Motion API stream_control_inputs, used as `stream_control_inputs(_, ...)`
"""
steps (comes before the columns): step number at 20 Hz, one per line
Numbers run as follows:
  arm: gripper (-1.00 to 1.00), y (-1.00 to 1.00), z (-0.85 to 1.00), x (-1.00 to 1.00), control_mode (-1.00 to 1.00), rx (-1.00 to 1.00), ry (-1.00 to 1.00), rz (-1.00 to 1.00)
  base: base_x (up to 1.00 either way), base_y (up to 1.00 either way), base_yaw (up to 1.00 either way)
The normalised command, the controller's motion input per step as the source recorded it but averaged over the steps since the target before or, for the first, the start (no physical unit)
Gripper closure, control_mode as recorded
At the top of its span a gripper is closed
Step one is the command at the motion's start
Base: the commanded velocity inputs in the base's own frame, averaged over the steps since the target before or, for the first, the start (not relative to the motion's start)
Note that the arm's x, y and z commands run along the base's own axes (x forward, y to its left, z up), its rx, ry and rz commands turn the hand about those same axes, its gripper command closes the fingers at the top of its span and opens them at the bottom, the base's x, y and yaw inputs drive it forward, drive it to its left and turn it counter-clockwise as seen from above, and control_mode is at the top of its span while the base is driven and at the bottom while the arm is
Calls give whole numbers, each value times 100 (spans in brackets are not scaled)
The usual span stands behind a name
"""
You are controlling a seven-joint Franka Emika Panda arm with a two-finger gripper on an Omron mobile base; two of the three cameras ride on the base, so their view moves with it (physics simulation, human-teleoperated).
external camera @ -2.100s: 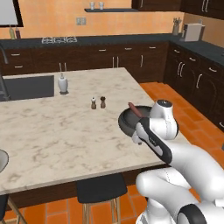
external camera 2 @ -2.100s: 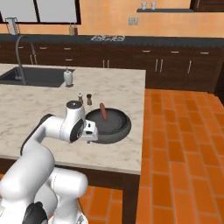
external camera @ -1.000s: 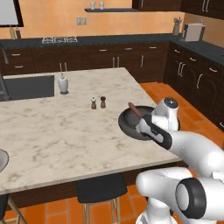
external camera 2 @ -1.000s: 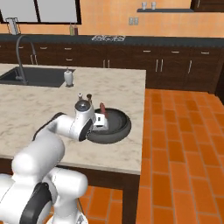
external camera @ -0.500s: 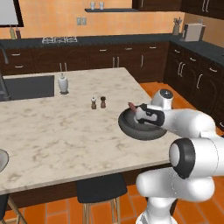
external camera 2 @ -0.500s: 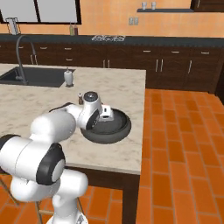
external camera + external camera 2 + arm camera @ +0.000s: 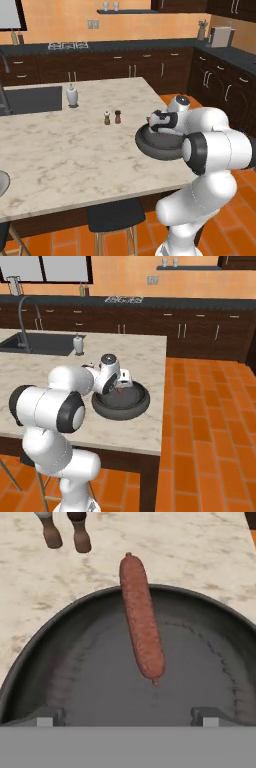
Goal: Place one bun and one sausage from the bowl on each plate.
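Note:
The dark grey bowl [image 7: 159, 148] [image 7: 121, 404] [image 7: 60, 619] sits near the island's right edge. One reddish-brown sausage [image 7: 141, 619] [image 7: 120, 389] leans out of it, with its far end over the rim towards the shakers. My gripper [image 7: 129, 716] [image 7: 159, 121] [image 7: 123, 380] hangs open just above the bowl's near side, short of the sausage and touching nothing. Its fingertips [image 7: 50, 714] stand wide apart, to either side of the sausage's line. The bun is out of view.
Two small shakers [image 7: 112, 117] [image 7: 65, 534] stand just beyond the bowl. A white dispenser [image 7: 72, 95] [image 7: 78, 344] and the sink [image 7: 30, 99] lie farther left. A grey round dish [image 7: 2, 182] is cut off at the left edge; I cannot tell if it is a plate.
The arm has swung the hand in over the bowl and brought it low above it. The jaws have stayed open, and the sausage has not moved.

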Motion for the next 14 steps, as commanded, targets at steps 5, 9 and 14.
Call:
stream_control_inputs(5,-100,-5,-24,48,-100,0,0,3,0,0,0)
stream_control_inputs(9,-100,0,-27,36,-100,0,4,5,0,0,0)
stream_control_inputs(14,-100,0,-21,33,-100,0,7,3,0,0,0)
